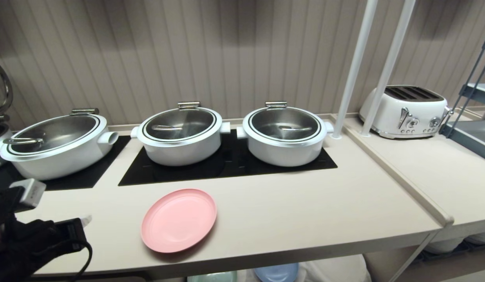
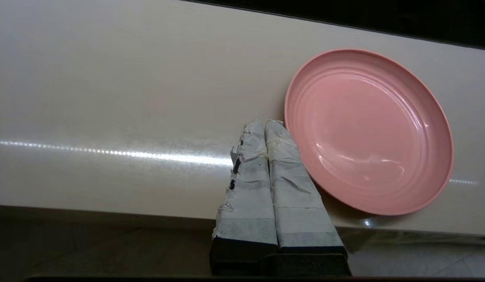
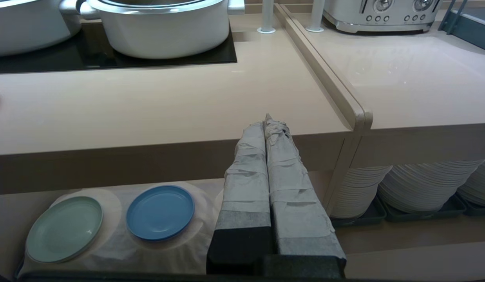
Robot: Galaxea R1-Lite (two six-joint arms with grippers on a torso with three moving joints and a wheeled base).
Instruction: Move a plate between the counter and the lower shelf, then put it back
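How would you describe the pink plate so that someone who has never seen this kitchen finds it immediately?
Find the long beige counter carrying three white lidded pots on black hob panels. In front of the middle pot, near the counter's front edge, lies the pink plate, empty. It is the only plate on the worktop; the green plate and blue plate sit on the cloth-covered shelf below.

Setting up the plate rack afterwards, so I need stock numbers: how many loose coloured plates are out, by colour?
Pink plate, on the counter: 1
Blue plate, on the lower shelf: 1
Mint-green plate, on the lower shelf: 1
Total: 3
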